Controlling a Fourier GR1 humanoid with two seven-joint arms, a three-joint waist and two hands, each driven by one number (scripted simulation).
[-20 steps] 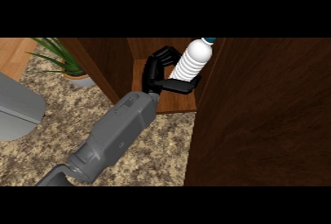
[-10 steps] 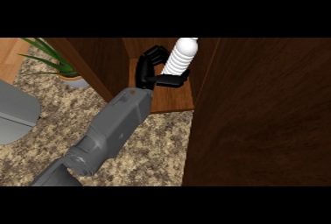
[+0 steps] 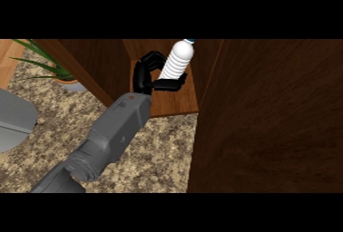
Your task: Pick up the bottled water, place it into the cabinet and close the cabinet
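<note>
The bottled water (image 3: 178,61), white and ribbed with a blue cap, leans to the right inside the open cabinet, over its wooden shelf (image 3: 179,102). My left hand (image 3: 143,79) reaches in from the lower left. Its fingers curl at the bottle's left side and its thumb hooks round the bottle's base. The bottle's bottom is hidden behind the thumb. My right hand does not show.
The cabinet's open door (image 3: 268,118) fills the right side as a tall dark wood panel. Another wood panel (image 3: 94,63) borders the opening on the left. A potted plant (image 3: 50,68) and a grey rounded object (image 3: 13,118) sit on the speckled counter (image 3: 161,149) at left.
The bottle still leans right, slightly less than before, and has shifted left with my hand. The forearm has swung a little to the left.
</note>
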